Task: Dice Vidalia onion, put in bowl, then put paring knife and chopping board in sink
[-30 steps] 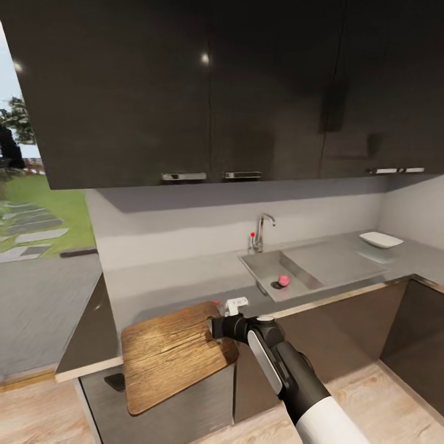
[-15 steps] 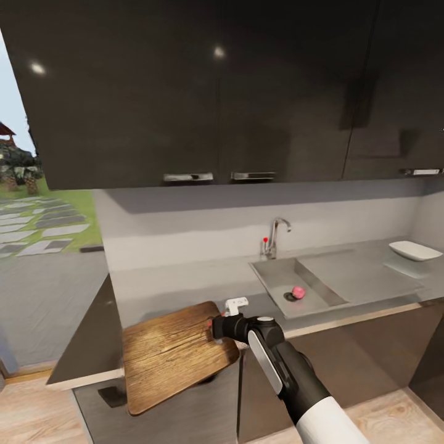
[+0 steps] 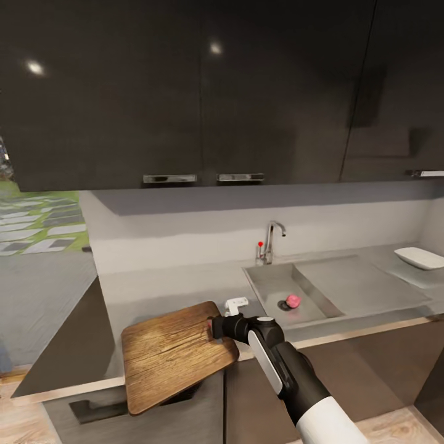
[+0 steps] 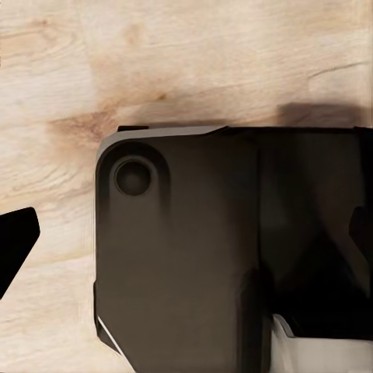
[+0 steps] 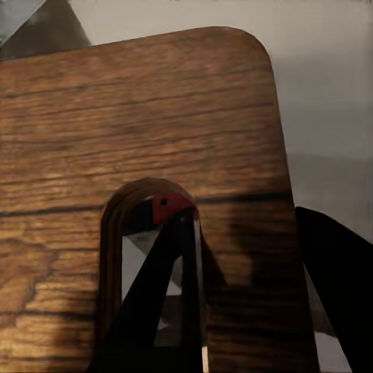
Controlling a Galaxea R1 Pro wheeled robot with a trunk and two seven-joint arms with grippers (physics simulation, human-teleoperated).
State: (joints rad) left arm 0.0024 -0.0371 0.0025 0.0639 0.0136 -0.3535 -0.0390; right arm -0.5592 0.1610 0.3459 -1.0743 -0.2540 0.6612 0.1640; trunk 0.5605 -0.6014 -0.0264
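Observation:
My right gripper (image 3: 217,325) is shut on the short edge of the brown chopping board (image 3: 176,351). The board sticks out over the front edge of the grey countertop (image 3: 160,287). In the right wrist view one finger (image 5: 167,303) passes through the board's (image 5: 140,116) handle slot, and a small red patch (image 5: 167,203) shows in that slot; I cannot tell whether it is the paring knife. The pinkish Vidalia onion (image 3: 293,301) lies in the sink (image 3: 265,282) by the drain. The white bowl (image 3: 420,258) stands on the countertop at the far right. My left gripper (image 4: 186,241) hangs open over the floor.
Glossy black upper cabinets (image 3: 185,92) hang close above the worktop. A chrome faucet (image 3: 271,240) stands behind the sink, and a drainer surface (image 3: 357,283) lies between sink and bowl. A window (image 3: 37,222) to a garden is at the left. Grey drawer fronts (image 3: 345,376) run below.
The whole picture has shifted, so the camera has moved: the window shows less and the sink sits lower. The board stays in my right gripper as before.

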